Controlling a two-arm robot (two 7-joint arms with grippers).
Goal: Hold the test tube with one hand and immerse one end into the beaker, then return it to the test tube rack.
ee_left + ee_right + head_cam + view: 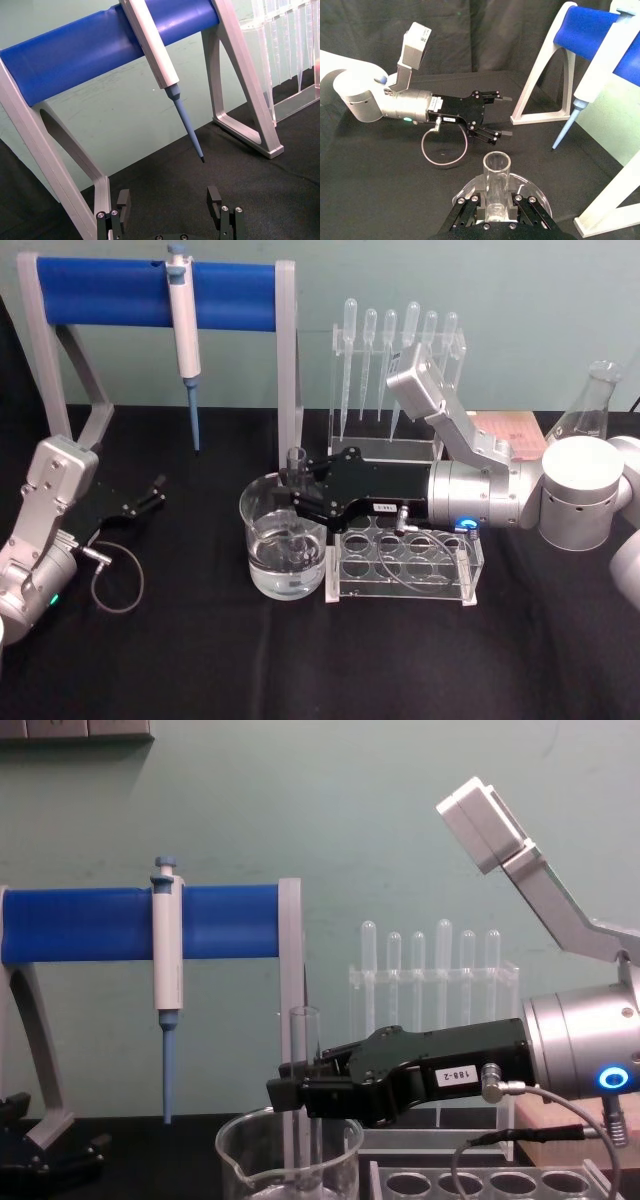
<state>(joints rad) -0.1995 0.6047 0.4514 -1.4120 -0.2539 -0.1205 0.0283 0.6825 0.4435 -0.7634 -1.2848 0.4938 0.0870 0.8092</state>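
Clear glass: the test tube (303, 1035) and the beaker (258, 550). The right pincer (293, 492) is black with a small white label (455, 1073), its wrist (565, 1040) silver with a blue ring light (613, 1077); the left pincer (155, 492) is black too. The bench (200, 660) is black. At 11 o'clock, the bar (100, 292) is blue and the pipettor (184, 335) white with a blue tip.

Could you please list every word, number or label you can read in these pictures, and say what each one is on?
"188-2": on the white label on the right gripper, which holds the test tube.
Small white labels on the left gripper: too small to read.
Sticker on the left arm's camera block: blurred, unreadable.
No other text can be made out.
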